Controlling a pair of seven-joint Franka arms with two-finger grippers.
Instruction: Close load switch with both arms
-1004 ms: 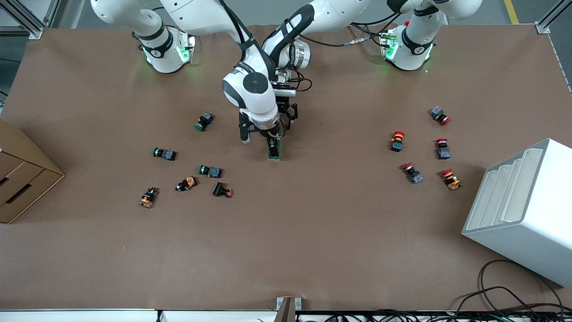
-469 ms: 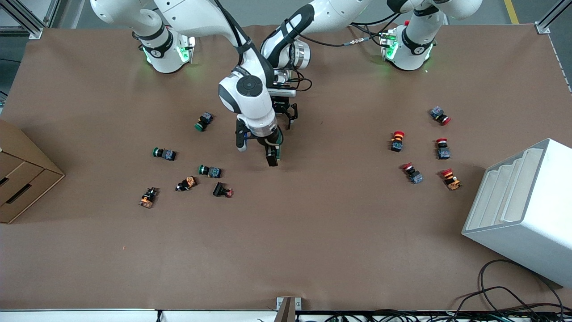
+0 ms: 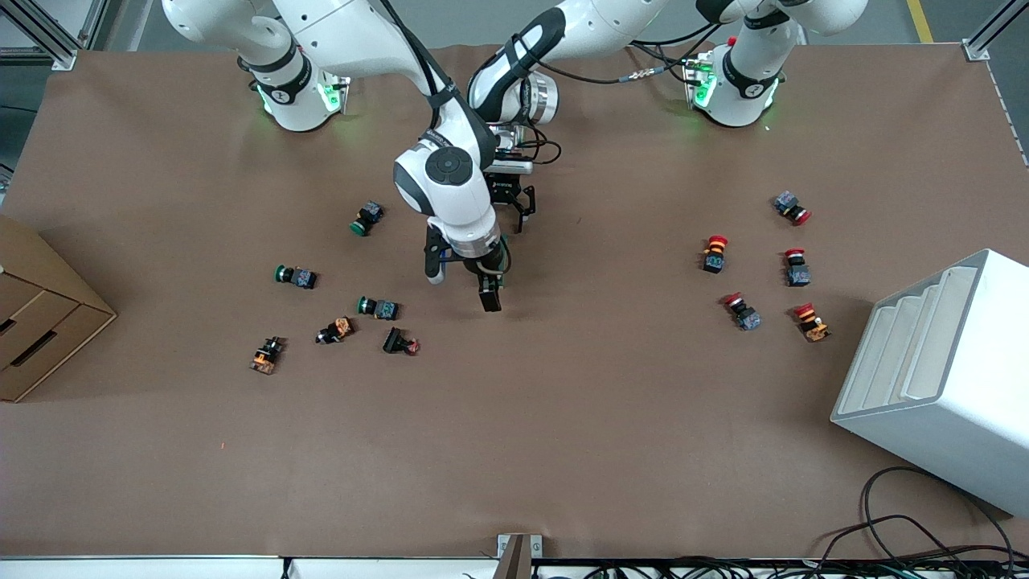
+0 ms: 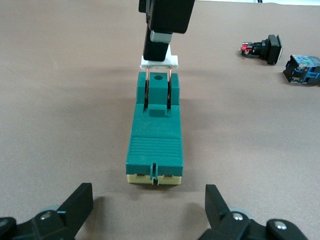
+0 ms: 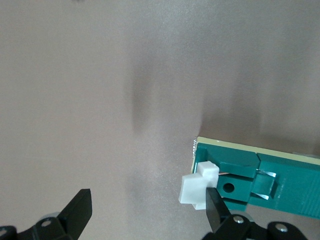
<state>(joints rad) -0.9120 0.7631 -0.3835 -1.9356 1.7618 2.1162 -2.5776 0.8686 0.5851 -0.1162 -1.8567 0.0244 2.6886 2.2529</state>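
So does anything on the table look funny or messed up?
Nothing looks broken or spilled. The push buttons lie tipped over in loose bunches toward each end of the table. The load switch sits flat, its white lever under the right gripper; the left gripper hovers open.

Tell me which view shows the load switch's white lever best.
The left wrist view: the white lever stands raised at the load switch's end, a right gripper finger touching it. The right wrist view shows it edge-on; the front view hides it under the right gripper.

One load switch (image 3: pixel 500 269), eleven push buttons (image 3: pixel 367 218).
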